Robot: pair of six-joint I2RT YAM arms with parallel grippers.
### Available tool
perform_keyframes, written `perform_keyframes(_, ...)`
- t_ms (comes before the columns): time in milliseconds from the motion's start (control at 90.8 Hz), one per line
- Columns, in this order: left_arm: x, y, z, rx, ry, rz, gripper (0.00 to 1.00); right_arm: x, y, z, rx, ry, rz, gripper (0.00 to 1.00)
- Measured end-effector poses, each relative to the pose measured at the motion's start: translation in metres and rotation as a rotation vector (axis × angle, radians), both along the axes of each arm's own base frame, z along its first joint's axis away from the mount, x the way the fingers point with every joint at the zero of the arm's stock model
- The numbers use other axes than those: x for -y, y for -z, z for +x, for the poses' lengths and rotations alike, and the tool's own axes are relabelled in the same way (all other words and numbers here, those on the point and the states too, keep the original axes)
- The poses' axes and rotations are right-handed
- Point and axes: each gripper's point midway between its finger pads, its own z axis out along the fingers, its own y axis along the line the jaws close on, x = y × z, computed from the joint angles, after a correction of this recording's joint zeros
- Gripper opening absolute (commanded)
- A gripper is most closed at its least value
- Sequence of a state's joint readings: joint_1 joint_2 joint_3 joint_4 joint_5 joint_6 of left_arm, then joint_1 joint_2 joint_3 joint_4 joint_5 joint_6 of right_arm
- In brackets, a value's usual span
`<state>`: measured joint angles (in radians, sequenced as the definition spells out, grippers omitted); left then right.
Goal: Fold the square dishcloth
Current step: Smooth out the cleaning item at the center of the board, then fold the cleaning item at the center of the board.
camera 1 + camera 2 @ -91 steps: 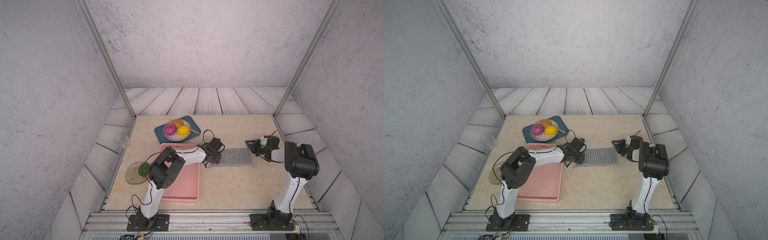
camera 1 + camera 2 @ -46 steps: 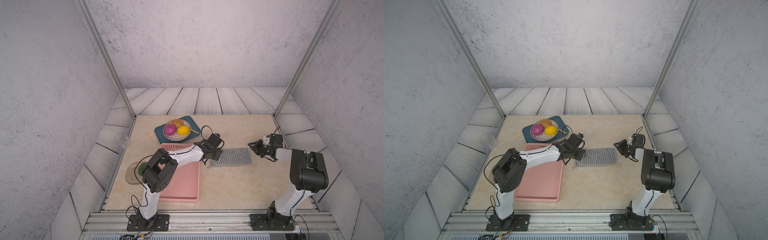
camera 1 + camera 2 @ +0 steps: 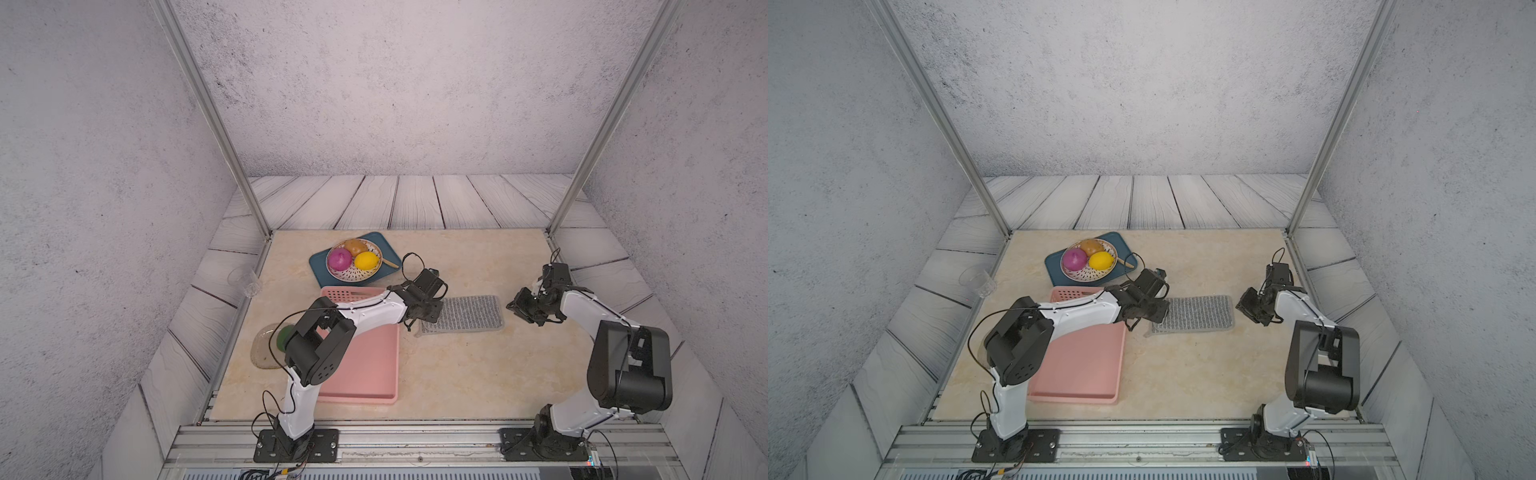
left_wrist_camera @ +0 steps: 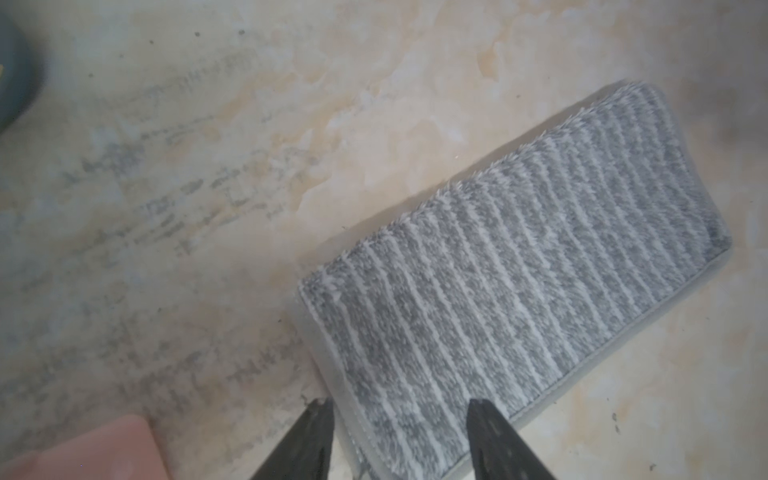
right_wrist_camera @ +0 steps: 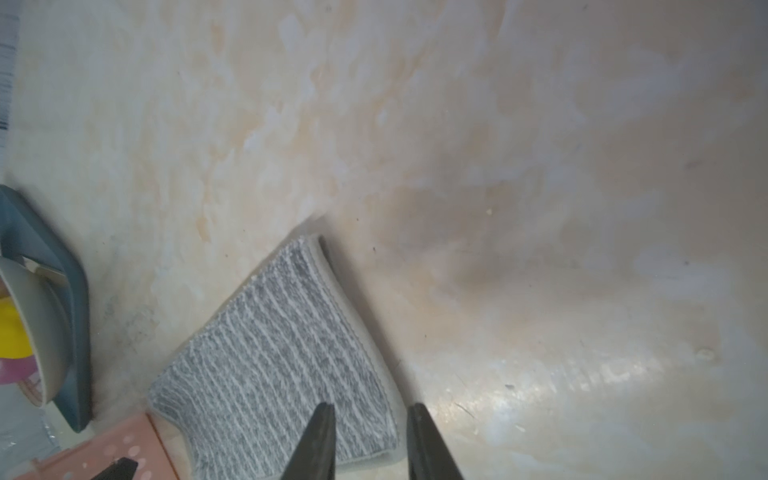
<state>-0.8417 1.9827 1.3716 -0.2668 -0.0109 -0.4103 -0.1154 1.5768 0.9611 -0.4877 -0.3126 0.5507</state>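
Since the soft grey striped dishcloth [image 3: 463, 313] is lying as a flat folded strip on the pale stone tabletop [image 3: 457, 374], just beside the pink plastic tray [image 3: 365, 365], the next fold is calling for a pinch on both layers at the short hem, laid evenly onto the far end. The left pincer [image 4: 399, 405] is hanging open over that hem, holding nothing; the right pincer [image 5: 371, 409] is waiting apart, slightly open, empty.

No legible text, label, brand or number anywhere.
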Motion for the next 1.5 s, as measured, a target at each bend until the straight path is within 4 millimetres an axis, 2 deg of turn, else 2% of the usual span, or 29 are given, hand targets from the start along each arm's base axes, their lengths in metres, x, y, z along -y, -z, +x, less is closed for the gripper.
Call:
perform_keyframes(264,-0.016,0.020,-0.014,-0.052,-0.004,0.060,0.62,-0.015,0.013,-0.013,-0.080,-0.074,-0.038,0.32)
perform_keyframes(583,-0.017,0.020,-0.015,-0.054,-0.005,0.059,0.60,-0.017,0.026,-0.018,-0.127,-0.089,-0.052,0.32)
perform_keyframes(837,-0.016,0.020,-0.016,-0.056,-0.002,0.057,0.57,-0.023,0.044,-0.023,-0.180,-0.107,-0.053,0.31)
perform_keyframes(947,-0.016,0.020,-0.016,-0.057,-0.003,0.056,0.55,-0.023,0.045,-0.022,-0.179,-0.107,-0.056,0.27)
perform_keyframes(1156,-0.015,0.021,-0.017,-0.061,-0.002,0.050,0.49,-0.023,0.046,-0.019,-0.176,-0.095,-0.061,0.12)
perform_keyframes(1398,-0.007,0.025,-0.018,-0.075,0.011,0.037,0.45,-0.007,0.045,-0.023,-0.193,-0.055,-0.154,0.00)
perform_keyframes(1497,-0.001,0.033,-0.023,-0.094,0.028,0.042,0.46,0.005,0.041,-0.029,-0.215,-0.036,-0.221,0.00)
